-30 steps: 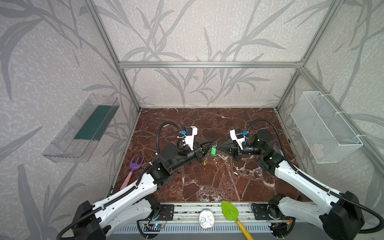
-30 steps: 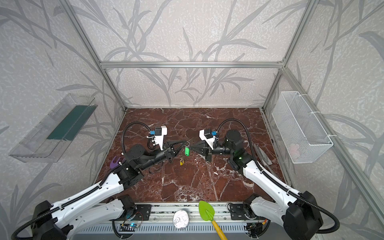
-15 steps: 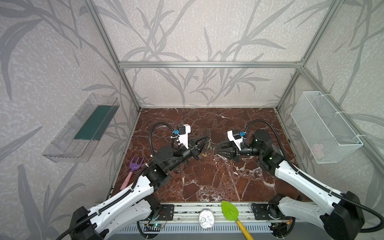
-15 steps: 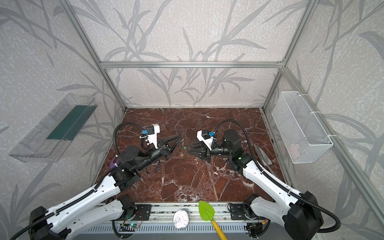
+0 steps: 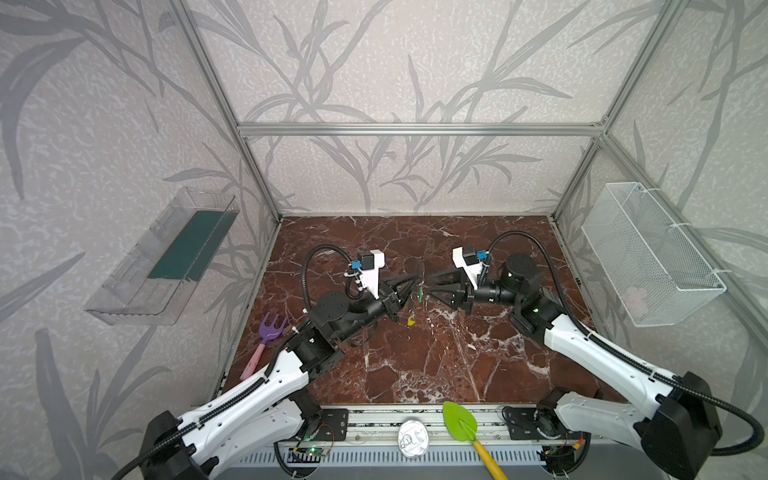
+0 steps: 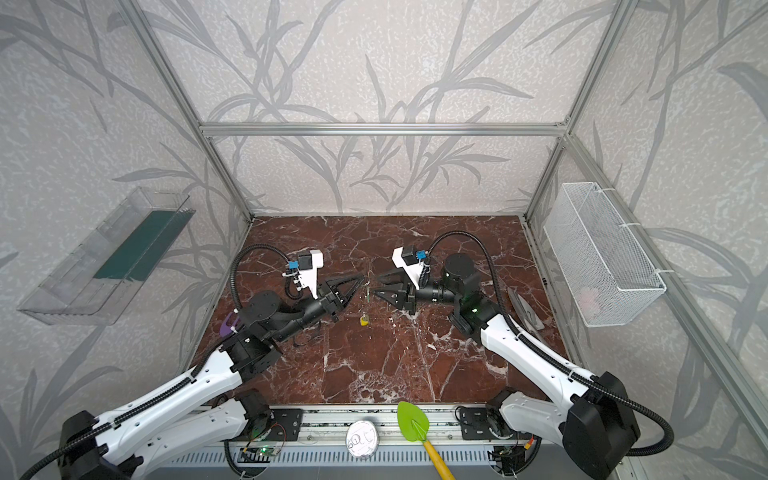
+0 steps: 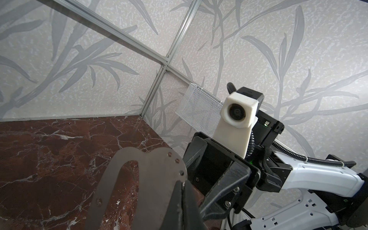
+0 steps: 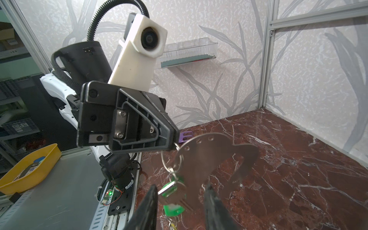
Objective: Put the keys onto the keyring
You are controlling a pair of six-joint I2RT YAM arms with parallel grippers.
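So the left gripper (image 8: 174,146) has its jaws pinching the keyring plate (image 8: 209,157), held up over the middle of the bench (image 5: 415,365). The green-tagged key (image 8: 171,191) hangs off it on a wire loop between the left gripper and the right one's spread jaws, with the yellow tag (image 5: 410,321) just below.

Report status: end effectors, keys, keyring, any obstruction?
Left end effector shut on keyring edge. Right end effector open, flanking green-tagged key. That key hangs from keyring on its wire ring; yellow tag dangles below. Nothing else in the way.
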